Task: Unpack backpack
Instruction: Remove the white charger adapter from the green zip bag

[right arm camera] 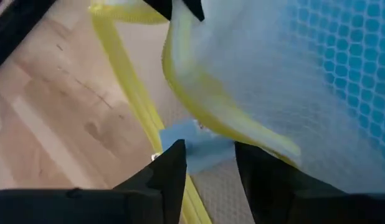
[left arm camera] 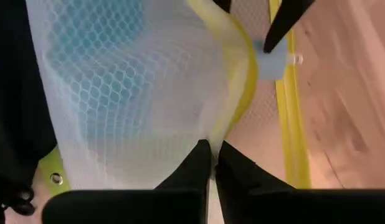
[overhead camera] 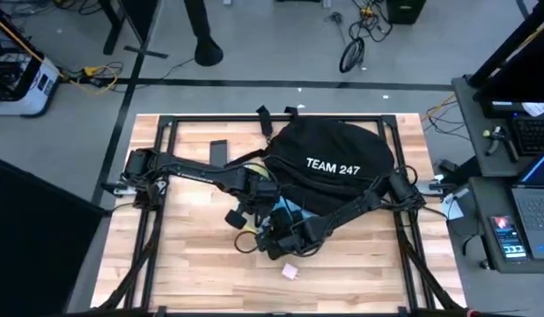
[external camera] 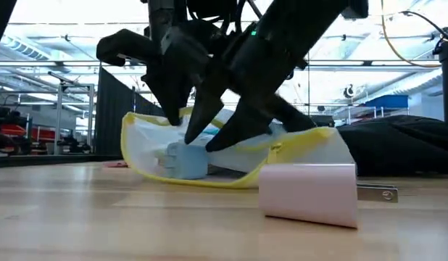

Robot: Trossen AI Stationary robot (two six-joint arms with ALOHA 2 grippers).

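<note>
Left end effector (left arm camera: pixel 211 155): fingers closed on a fold of white mesh at the yellow-trimmed edge of a pouch (left arm camera: pixel 136 93), seemingly to hold the pouch open. Right end effector (right arm camera: pixel 208 163): fingers apart, straddling a pale blue block (right arm camera: pixel 195 146) beside the yellow zip band, not yet clamped on it; judged to be an item in the open pouch, approached so it can be taken out while the other arm holds the pouch. Both meet over the pouch at mid-tabletop, just in front of the backpack in the high view. Backpack (overhead camera: pixel 334 163): black, lettered "TEAM 247", lying at the far middle of the tabletop (overhead camera: pixel 184 264), straps trailing toward the far edge; its contents cannot be seen. Pouch: translucent mesh, yellow border, lying flat on the wood with its near edge lifted in the low view; holds something blue that shows through the mesh, kind not discernible. Pink block (external camera: pixel 309 192): small, resting on the tabletop just in front of the pouch, apart from both arms. Status, as judged: pouch already out of the backpack, taking an item out of it in hand
</note>
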